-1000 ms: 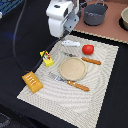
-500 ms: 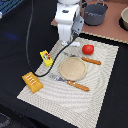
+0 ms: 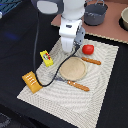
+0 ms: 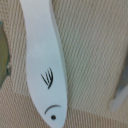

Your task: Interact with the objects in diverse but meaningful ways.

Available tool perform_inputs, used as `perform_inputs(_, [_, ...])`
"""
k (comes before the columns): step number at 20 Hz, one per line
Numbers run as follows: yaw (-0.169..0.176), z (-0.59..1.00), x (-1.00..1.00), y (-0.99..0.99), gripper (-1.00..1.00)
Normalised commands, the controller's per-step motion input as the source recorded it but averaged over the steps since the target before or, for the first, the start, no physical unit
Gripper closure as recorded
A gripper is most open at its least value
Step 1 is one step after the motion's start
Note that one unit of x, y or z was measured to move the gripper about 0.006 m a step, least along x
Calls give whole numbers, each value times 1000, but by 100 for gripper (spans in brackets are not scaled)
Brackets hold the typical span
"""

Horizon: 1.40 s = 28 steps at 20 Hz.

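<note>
The pincer is wide open, and the white fish (image 4: pixel 44 65) lies directly beneath it.

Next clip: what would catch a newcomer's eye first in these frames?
The big white arm dominates the exterior view, reaching down over the striped mat just behind the round tan plate. The wrist view shows a white fish-shaped piece lying on the mat. Bright spots follow: a red tomato-like ball beside the arm, and a yellow packet and orange ridged block on the exterior view's left.
</note>
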Motion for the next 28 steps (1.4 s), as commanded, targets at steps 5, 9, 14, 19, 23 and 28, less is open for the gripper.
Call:
perform_inputs(5, [90,-138,-55,434,-100])
perform_inputs(9, [82,-232,0,246,100])
perform_inputs(14, [76,-254,0,163,100])
perform_inputs(19, [71,-277,0,171,100])
perform_inputs(23, [69,-259,8,171,100])
perform_inputs(28, [68,-46,-13,161,100])
